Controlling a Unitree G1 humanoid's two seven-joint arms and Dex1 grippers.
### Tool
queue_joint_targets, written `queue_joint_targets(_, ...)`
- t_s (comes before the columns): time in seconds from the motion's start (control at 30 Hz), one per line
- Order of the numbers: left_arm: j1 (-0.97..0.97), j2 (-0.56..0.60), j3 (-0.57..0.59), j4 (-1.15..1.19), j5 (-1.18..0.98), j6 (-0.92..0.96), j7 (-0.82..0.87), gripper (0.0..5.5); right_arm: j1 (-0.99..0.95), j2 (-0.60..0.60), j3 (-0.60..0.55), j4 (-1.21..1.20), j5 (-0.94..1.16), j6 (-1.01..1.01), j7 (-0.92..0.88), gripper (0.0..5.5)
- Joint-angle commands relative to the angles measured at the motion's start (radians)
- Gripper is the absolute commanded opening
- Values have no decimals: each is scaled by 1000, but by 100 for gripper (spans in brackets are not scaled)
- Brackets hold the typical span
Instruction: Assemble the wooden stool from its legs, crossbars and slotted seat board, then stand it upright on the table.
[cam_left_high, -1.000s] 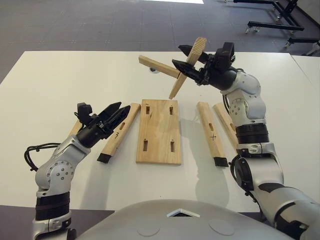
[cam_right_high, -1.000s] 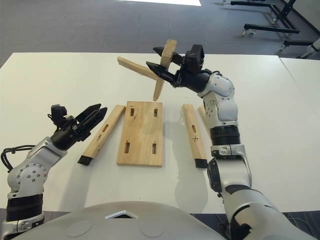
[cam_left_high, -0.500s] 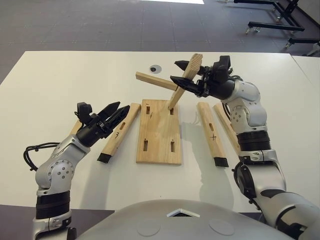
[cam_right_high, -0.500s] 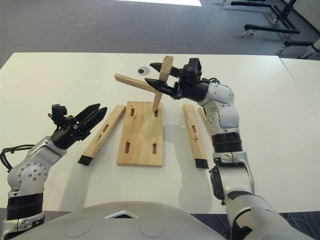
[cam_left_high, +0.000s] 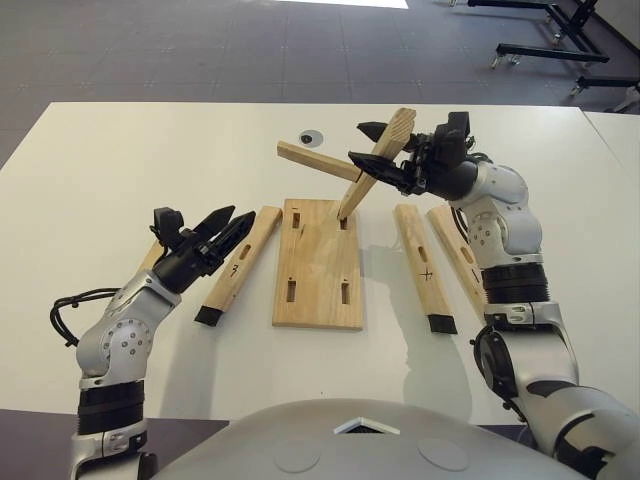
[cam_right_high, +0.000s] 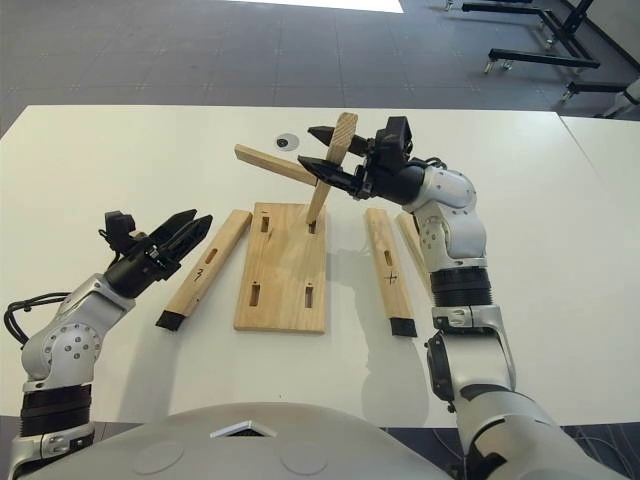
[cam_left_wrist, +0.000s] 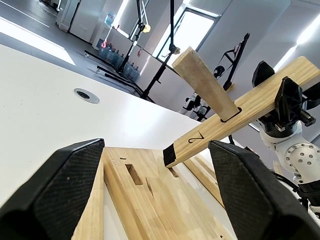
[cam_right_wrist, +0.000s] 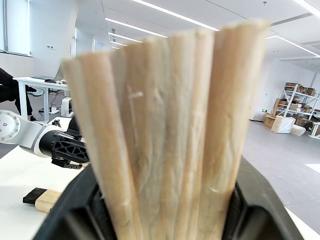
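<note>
1. Seat board: lies flat at the centre of the table, slots facing up.
2. Right gripper: raised over the far edge of the seat board. Its jaws pinch a leg near that leg's upper end.
3. Held leg: tilted, upper end toward the right. Its black-tipped lower end is at the far right slot of the seat board; whether it touches cannot be told.
4. Crossbar: is plugged into the held leg's side and projects to the left, clear of the table.
5. Left gripper: jaws spread and empty, hovering over the far end of the left leg, which lies just beside the board's left edge.
6. Two more legs: lie side by side to the right of the board.
</note>
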Motion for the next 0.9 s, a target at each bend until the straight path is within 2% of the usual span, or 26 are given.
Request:
queue_joint_targets(0.03,-12,1,7,14,15,-7,2,383,0,-21,3,-32,-3,12,16,206)
queue_joint_targets(0.53,-66,33,35,80,27,10,-18,383,70,-54,33,-55,8,67,95,206)
queue_joint_targets(0.9,-86,32,13,68,38,22,-4,383,1,-69,97,76,1,245,125,206)
